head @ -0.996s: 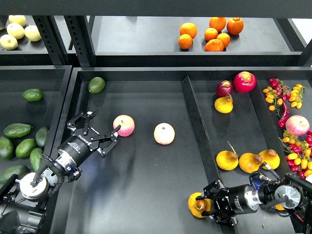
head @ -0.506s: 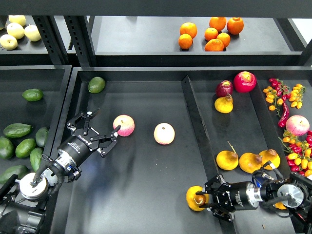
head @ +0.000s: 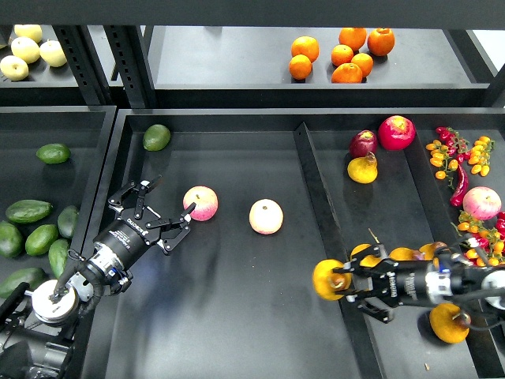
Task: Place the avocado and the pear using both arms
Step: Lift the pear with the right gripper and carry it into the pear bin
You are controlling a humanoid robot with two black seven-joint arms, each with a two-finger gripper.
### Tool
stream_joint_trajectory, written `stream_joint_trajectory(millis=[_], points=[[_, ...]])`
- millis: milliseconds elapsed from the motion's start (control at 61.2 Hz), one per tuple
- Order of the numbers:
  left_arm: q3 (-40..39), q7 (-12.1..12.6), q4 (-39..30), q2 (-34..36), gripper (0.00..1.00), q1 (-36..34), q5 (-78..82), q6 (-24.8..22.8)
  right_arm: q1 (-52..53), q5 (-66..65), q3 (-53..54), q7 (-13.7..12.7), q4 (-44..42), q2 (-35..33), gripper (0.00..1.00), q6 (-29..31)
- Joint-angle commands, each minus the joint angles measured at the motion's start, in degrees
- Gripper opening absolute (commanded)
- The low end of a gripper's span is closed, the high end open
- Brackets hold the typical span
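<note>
1. head view, right side: the right tool is closed around the pear, gripping it at its brown-dimpled end. the fruit is held over the divider between the middle tray and the right tray. judgement: pear is in transit, not yet set down.
2. head view, left side: the left tool has its fingers spread wide and holds nothing. it sits low in the middle tray, just beside a pink-yellow apple.
3. head view, avocado: the avocado lies in the far left corner of the middle tray, well apart from the left tool. judgement: it is not yet placed.
4. remaining: release of the pear in the right tray, then pick-up of the avocado and its placing in the left tray.
</note>
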Motion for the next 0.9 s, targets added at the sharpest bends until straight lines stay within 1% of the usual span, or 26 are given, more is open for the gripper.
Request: stream_joint_trajectory(millis=[0, 147, 163, 261, 457, 882], points=[[0.08, 0.00, 0.03, 0.00, 0.87, 0.00, 0.00, 0.01, -0.53, 0.31, -0.10, -0.01, 0.66, -4.16, 0.02, -0.01], [0.00, 0.00, 0.03, 0.00, 0.87, 0.00, 0.00, 0.01, -0.88, 0.31, -0.62, -0.01, 0.57, -7.59, 0.02, -0.01], [0.00, 0.00, 0.03, 0.00, 0.87, 0.00, 0.00, 0.01, -1.23, 0.31, -0.80, -0.01, 0.49, -8.89, 0.03, -0.01], [0.08, 0.00, 0.03, 0.00, 0.87, 0.00, 0.00, 0.01, -2.54, 0.14, -0.71, -0.01, -0.04, -9.61, 0.03, -0.01], [0.08, 0.00, 0.03, 0.00, 0.87, 0.00, 0.09, 0.01, -4.92, -0.39, -0.71, -0.01, -1.01, -9.44, 0.03, -0.01], [0.08, 0.00, 0.03, 0.00, 0.87, 0.00, 0.09, 0.01, -7.38, -1.97, -0.62, -0.01, -7.77, -6.19, 0.05, -0.01]])
